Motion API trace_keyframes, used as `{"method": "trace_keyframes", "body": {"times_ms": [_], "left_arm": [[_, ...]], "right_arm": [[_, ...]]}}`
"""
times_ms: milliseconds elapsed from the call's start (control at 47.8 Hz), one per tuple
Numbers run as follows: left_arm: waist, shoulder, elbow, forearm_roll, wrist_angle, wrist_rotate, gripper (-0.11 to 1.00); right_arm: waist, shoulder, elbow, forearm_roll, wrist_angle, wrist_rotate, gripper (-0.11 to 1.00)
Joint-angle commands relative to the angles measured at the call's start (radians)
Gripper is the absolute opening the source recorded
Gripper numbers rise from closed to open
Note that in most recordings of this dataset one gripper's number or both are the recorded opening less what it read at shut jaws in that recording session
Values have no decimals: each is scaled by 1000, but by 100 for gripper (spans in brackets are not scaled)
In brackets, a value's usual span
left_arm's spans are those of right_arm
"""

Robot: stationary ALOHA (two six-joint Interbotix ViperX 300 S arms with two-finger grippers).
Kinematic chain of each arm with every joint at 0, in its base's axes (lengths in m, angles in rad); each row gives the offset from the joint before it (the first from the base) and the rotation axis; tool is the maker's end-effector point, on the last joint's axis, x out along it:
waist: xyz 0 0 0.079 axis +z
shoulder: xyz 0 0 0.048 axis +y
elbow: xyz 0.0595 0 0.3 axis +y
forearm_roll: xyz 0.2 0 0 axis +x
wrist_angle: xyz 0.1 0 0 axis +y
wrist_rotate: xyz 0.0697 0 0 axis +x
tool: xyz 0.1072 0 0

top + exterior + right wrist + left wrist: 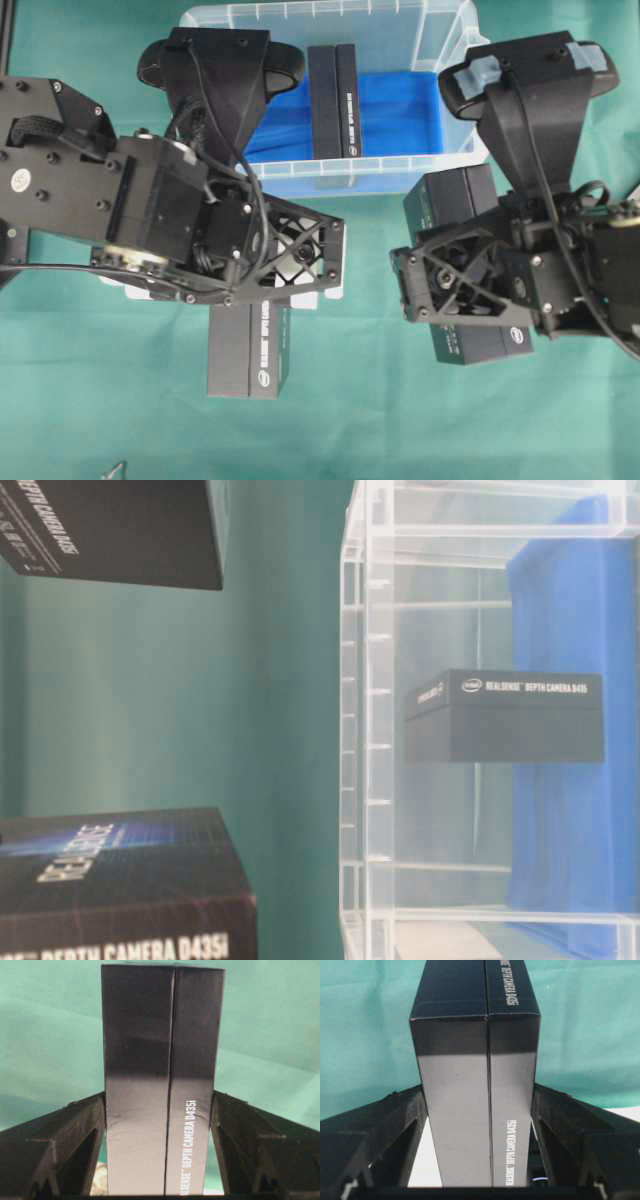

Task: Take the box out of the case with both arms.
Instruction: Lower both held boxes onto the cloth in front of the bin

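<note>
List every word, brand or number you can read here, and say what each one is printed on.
"REALSENSE DEPTH CAMERA D435": box in the case, beside an Intel-style oval logo too small to read.
"DEPTH CAMERA D435i": side of the box in the left gripper.
"ALSENSE DEPTH CAMERA D435i", start cut off: box in the right gripper.
"DEPTH CAMERA D435i": table-level view, box at lower left; the slanted word above is blurred.
Overhead view: box print and arm stickers unreadable.

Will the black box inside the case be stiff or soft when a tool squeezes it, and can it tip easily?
The black box in the case has sharp, straight edges, so it is probably stiff cardboard. It stands on a narrow side on the blue sheet, so a push may tip it. Its smooth faces could be somewhat slippery.
</note>
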Motion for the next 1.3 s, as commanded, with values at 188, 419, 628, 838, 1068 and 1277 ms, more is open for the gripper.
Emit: {"method": "trace_keyframes", "body": {"times_ms": [188,419,628,838,1068,1277], "left_arm": [[-3,-51,-11,5,-8,-2,62],[-3,-52,-5,5,-8,0,62],[-3,-54,-3,5,-8,0,62],[-5,-60,32,11,-17,-2,62],[-15,-91,178,18,-120,-32,62],[-37,-149,407,17,-313,-95,62]], "right_arm": [[2,-26,-21,-9,3,2,66],[2,-25,-21,-9,3,2,66],[2,-25,-17,-9,3,2,66],[2,-25,28,-9,-8,3,66],[2,-25,124,-3,-101,18,66],[2,-25,252,20,-209,71,66]]}}
